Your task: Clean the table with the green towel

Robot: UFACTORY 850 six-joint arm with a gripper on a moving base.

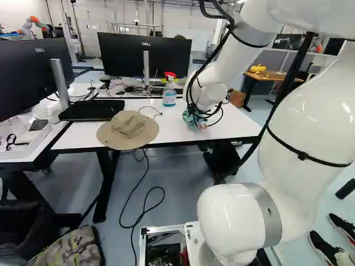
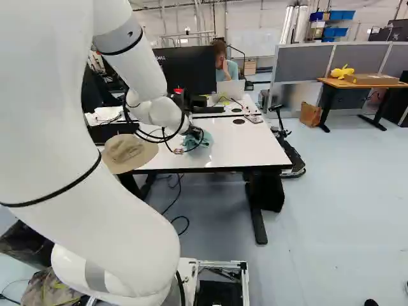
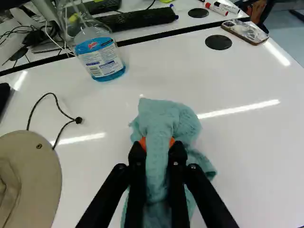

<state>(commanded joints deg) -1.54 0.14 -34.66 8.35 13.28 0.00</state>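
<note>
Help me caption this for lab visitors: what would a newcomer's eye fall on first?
Probably the big glossy white robot arm, looming at the right of the left base view. Next, the crumpled teal cloth towel pinched in its black two-fingered claw over the white-topped table. Then the broad-brimmed tan hat at the table's near edge, and a clear spray bottle of blue liquid farther back.

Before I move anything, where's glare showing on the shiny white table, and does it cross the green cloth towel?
Wrist view: bright streaks on the glossy white tabletop, one beside the green cloth towel, none crossing it, another by the tan fabric hat; left base view: small highlights on the white arm.
</note>
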